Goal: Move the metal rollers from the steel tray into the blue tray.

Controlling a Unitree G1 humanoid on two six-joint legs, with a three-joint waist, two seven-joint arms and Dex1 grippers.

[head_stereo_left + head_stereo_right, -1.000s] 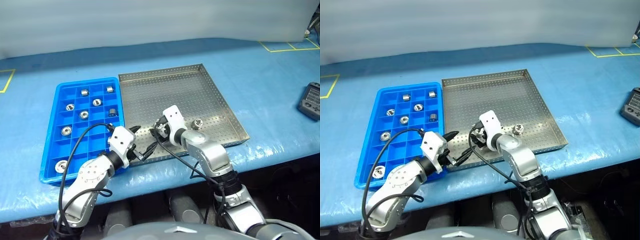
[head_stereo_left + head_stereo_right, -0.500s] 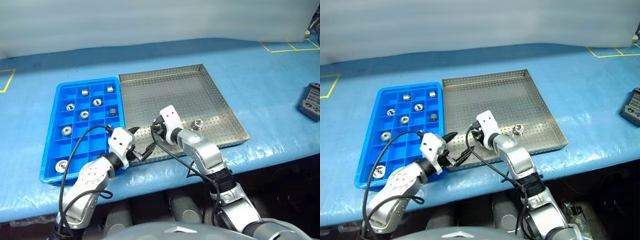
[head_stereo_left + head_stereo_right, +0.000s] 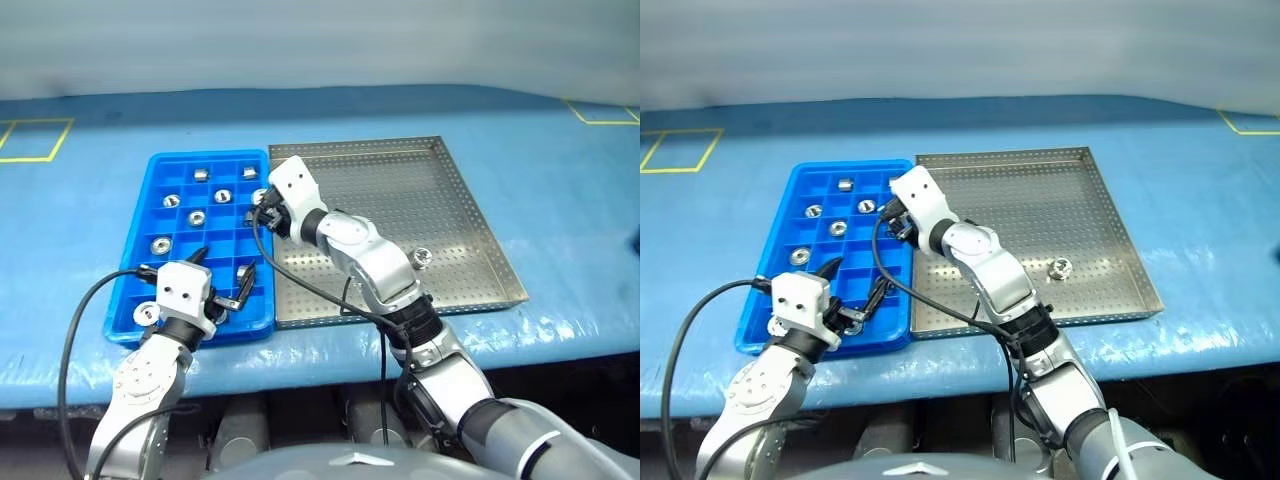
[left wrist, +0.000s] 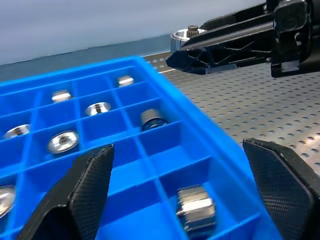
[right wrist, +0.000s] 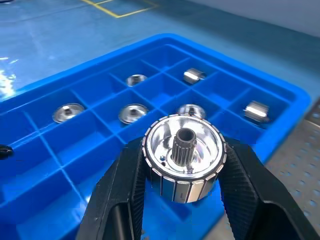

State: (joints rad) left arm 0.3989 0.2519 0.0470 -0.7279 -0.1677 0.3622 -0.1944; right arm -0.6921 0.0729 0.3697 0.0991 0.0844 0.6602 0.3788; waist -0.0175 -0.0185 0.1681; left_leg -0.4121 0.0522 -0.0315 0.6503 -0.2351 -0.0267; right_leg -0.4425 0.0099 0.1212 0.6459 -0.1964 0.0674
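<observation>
My left gripper hangs with its fingers spread wide and empty over the near end of the blue tray. One roller sits in the compartment just ahead of it, and more rollers fill compartments farther out. To its right, my right gripper is clamped on a roller, held above the blue tray's edge beside the steel tray. Off to the right of that gripper, one last roller lies on the steel tray's dotted floor. I judge the job nearly done: this roller needs dropping into a free compartment, then the last one fetched.
</observation>
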